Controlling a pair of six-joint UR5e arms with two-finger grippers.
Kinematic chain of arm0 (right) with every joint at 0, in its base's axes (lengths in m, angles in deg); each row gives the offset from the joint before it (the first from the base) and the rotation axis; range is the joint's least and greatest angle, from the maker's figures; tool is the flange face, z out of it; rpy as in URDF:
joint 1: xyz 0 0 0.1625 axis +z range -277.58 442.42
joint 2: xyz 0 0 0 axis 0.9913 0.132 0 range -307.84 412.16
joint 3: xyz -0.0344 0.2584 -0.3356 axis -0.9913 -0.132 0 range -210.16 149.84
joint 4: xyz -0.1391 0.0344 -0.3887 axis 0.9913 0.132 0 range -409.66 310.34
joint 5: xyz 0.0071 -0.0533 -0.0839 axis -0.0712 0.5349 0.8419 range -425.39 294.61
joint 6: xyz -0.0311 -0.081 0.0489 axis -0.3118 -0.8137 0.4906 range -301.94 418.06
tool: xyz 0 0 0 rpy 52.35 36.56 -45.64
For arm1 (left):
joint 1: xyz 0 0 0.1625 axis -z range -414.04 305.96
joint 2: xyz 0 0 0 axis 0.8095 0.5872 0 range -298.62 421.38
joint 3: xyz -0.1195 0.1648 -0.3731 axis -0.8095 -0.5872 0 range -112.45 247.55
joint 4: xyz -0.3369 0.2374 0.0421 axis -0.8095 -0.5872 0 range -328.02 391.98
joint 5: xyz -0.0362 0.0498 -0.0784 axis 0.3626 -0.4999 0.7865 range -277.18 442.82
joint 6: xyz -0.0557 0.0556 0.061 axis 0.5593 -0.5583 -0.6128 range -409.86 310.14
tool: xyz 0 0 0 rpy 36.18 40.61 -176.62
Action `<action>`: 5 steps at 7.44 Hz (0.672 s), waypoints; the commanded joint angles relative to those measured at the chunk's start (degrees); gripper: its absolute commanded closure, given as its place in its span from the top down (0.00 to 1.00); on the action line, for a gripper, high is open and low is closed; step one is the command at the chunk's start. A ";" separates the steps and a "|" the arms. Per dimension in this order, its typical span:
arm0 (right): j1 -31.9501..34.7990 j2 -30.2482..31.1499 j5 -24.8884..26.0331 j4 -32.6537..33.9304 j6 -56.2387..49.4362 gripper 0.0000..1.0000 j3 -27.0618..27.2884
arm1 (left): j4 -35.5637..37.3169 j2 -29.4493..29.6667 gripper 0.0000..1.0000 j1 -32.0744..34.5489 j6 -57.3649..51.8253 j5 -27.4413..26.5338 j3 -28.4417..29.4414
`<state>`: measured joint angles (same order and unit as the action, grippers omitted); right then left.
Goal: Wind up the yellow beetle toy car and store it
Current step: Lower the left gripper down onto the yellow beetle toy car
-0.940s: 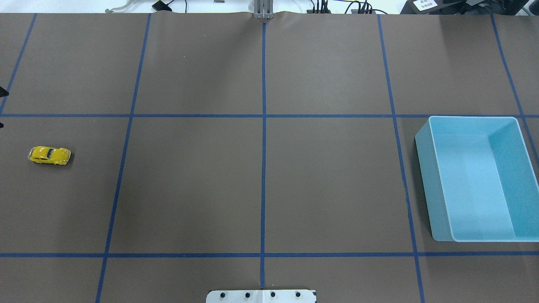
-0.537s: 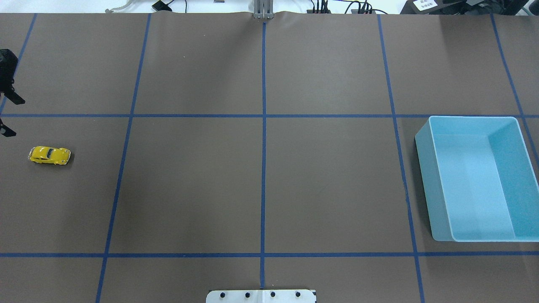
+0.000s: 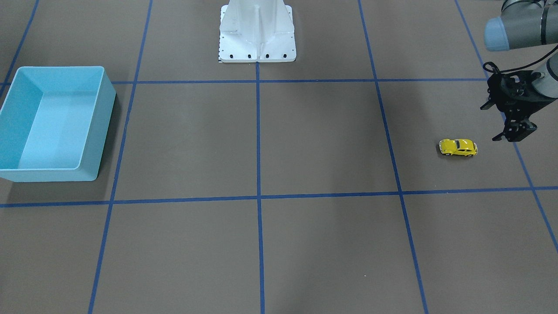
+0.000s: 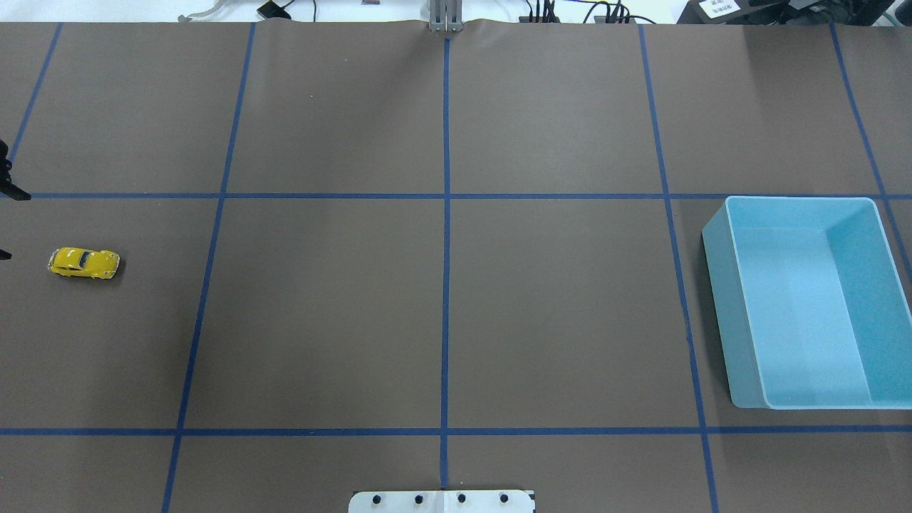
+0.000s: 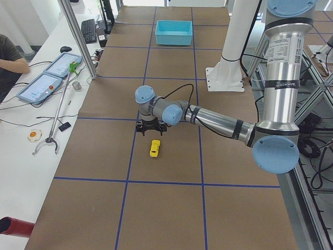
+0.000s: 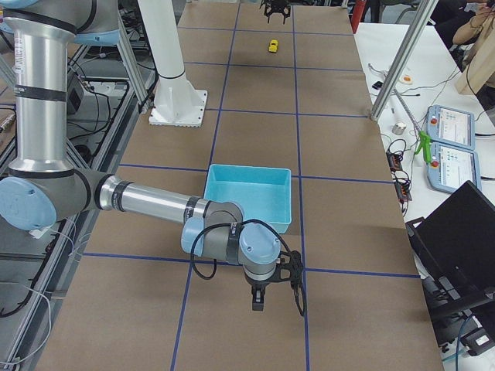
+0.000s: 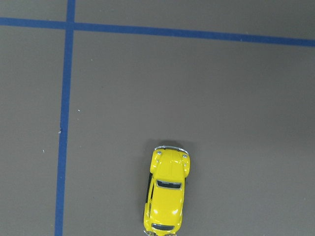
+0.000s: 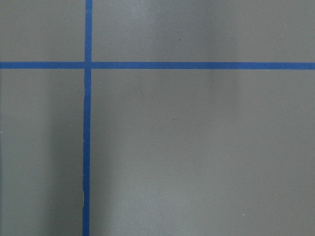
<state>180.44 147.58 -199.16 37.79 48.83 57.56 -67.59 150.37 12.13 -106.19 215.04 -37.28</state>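
The yellow beetle toy car [image 4: 84,262] stands on its wheels on the brown table at the far left of the overhead view. It also shows in the front view [image 3: 458,147], the left side view [image 5: 155,148] and low in the left wrist view [image 7: 166,194]. My left gripper [image 3: 492,123] is open and empty, hovering just beside the car without touching it. Only its fingertips [image 4: 14,194] show at the overhead view's left edge. My right gripper [image 6: 274,290] hangs over the table beside the light-blue bin [image 6: 247,202]; I cannot tell if it is open or shut.
The light-blue bin [image 4: 719,299] is empty and stands at the far right, far from the car. The robot's white base [image 3: 257,39] stands at the middle of the near edge. Blue tape lines divide the brown mat.
In the overhead view the left gripper's fingertips came in from the left edge, then shifted down toward the car's level and partly back out. The car and bin have not moved.
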 commanded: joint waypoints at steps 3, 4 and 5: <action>-0.03 0.03 0.00 0.00 0.00 1.00 0.00 | -5.35 0.30 1.00 -6.31 0.43 -4.41 2.94; -0.03 0.03 0.00 0.00 0.00 1.00 0.00 | -10.33 0.91 1.00 -6.84 2.43 -4.51 5.74; -0.03 0.03 0.00 0.00 0.00 1.00 0.00 | -12.99 1.01 1.00 -7.81 4.11 -4.51 7.08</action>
<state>180.42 147.61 -199.16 37.79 48.84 57.56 -76.51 150.99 5.55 -104.08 210.87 -32.45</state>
